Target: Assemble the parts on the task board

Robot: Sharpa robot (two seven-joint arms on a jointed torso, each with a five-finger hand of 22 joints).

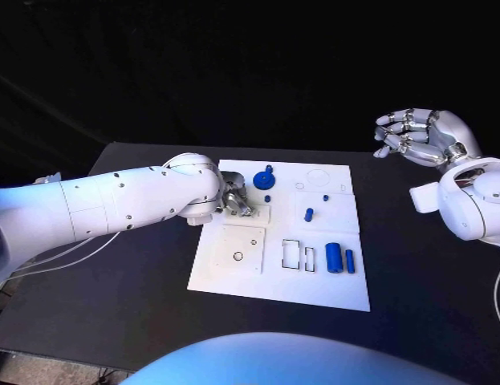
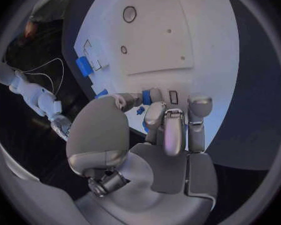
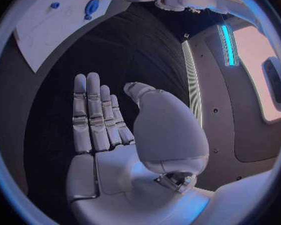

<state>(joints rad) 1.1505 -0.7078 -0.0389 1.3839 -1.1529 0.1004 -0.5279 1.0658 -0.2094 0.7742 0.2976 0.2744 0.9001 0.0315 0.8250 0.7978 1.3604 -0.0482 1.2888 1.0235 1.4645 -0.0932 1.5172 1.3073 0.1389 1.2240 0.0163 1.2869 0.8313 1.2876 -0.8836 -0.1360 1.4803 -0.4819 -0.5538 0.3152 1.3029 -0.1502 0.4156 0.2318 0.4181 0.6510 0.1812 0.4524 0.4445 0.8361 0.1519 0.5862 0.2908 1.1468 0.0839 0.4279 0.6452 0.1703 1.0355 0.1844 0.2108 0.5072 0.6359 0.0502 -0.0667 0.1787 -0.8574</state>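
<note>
Left hand (image 1: 236, 204) was down on the task board (image 1: 250, 277) near its far-left corner, fingers (image 2: 170, 130) curled; grip contents could not be told. Right hand (image 1: 421, 136) hovered open, holding nothing. Two blue cylinders (image 1: 340, 258) lay loose near-right; most assembly remained.

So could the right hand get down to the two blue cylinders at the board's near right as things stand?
Probably yes. The right hand hangs open, off the task board, the two blue cylinders lie uncovered, and the left hand works elsewhere on the board.
</note>
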